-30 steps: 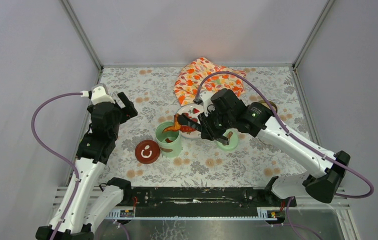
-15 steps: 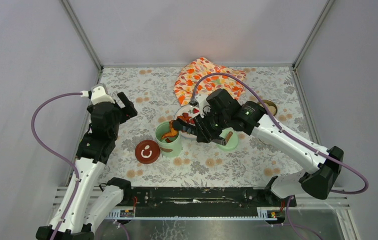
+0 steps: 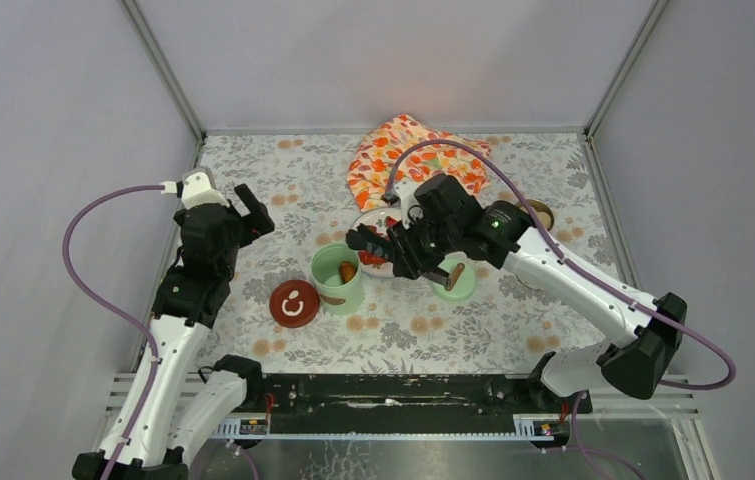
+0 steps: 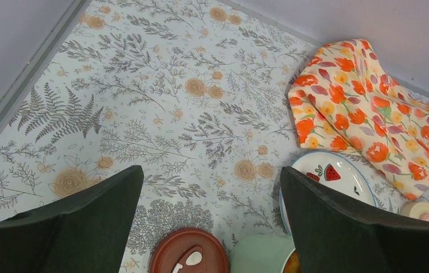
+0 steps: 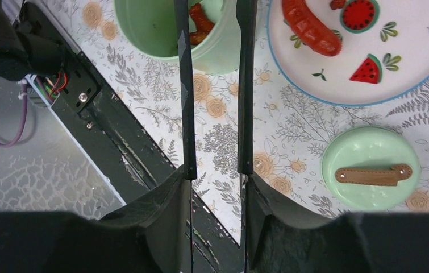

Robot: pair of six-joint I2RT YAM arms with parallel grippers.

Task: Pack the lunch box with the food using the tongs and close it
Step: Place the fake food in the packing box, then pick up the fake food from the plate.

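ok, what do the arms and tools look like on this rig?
Left arm and right arm: white shells, black joint housings, a looping purple cable on each. Left tool and right tool: black, two broad blunt fingers.

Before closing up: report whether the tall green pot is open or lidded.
Open. No lid on the green pot, food shows inside; the green lid lies apart.

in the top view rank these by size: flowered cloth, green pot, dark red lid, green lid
1. flowered cloth
2. green pot
3. dark red lid
4. green lid: slightly smaller, though partly hidden
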